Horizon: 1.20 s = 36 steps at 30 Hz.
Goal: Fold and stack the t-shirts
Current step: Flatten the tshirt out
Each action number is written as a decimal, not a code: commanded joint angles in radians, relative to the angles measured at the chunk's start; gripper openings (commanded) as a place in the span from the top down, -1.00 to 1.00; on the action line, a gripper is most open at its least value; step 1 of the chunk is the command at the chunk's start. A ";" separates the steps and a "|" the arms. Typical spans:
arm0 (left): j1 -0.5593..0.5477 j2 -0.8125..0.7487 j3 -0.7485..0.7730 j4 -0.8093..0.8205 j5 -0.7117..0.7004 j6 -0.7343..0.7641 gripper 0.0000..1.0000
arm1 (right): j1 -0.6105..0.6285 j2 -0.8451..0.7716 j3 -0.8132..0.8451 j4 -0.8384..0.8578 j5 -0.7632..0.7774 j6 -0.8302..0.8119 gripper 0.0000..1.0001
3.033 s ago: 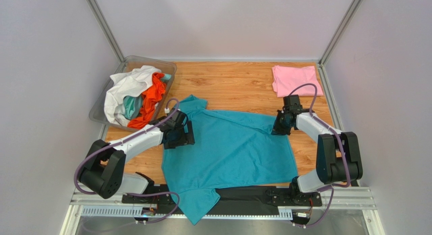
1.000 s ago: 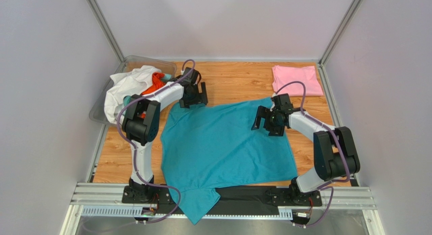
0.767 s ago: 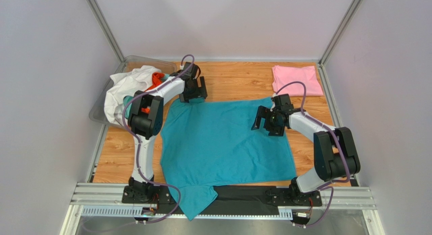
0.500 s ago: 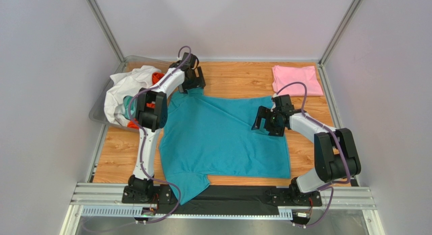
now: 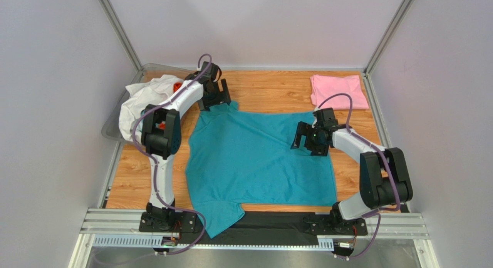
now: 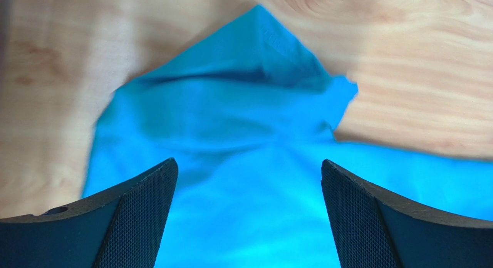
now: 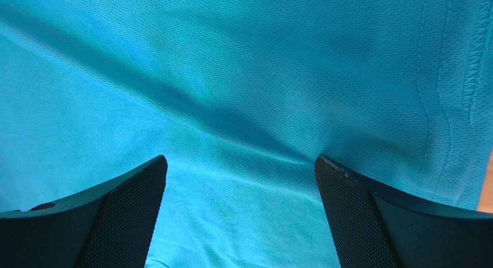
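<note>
Teal shirt (image 5: 260, 158), 1 item, flat at centre of top view: likely light, limp, slippery; best pinched at sleeve or hem edges; left gripper (image 6: 247, 164) and right gripper (image 7: 240, 158) gape wide, empty, above it.

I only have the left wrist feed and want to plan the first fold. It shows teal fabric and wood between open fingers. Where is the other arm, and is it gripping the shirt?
Observer: The right end effector is over the far right part of the teal t-shirt. Its jaws are open and nothing is gripped.
Operator: Has a stack been started anywhere?
Observer: One folded pink t-shirt lies at the far right corner of the table, apart from the teal one.
</note>
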 commanded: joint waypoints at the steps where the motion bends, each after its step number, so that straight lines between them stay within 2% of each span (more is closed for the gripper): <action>1: -0.019 -0.176 -0.064 0.061 0.015 0.038 -0.99 | -0.008 -0.051 0.035 -0.075 0.055 -0.033 -1.00; 6: -0.048 -0.352 -0.241 0.080 0.015 0.042 -0.99 | -0.008 -0.146 0.033 -0.100 0.055 -0.016 -1.00; 10: -0.117 -0.528 -0.496 0.136 0.015 0.040 -0.99 | -0.006 -0.214 -0.024 -0.116 0.061 -0.017 -1.00; 16: -0.141 -0.622 -0.711 0.162 -0.008 -0.004 -0.99 | -0.009 -0.199 -0.007 -0.109 0.111 -0.016 -1.00; 20: -0.141 -0.592 -0.734 0.164 -0.060 0.008 -0.99 | -0.008 -0.076 0.080 -0.080 0.099 -0.014 -1.00; 29: -0.080 -0.400 -0.662 0.152 -0.040 0.014 -0.99 | -0.026 0.280 0.327 -0.063 0.125 -0.023 -1.00; 36: -0.028 -0.228 -0.489 0.071 -0.031 0.025 -0.99 | -0.051 0.432 0.445 -0.075 0.122 -0.010 -1.00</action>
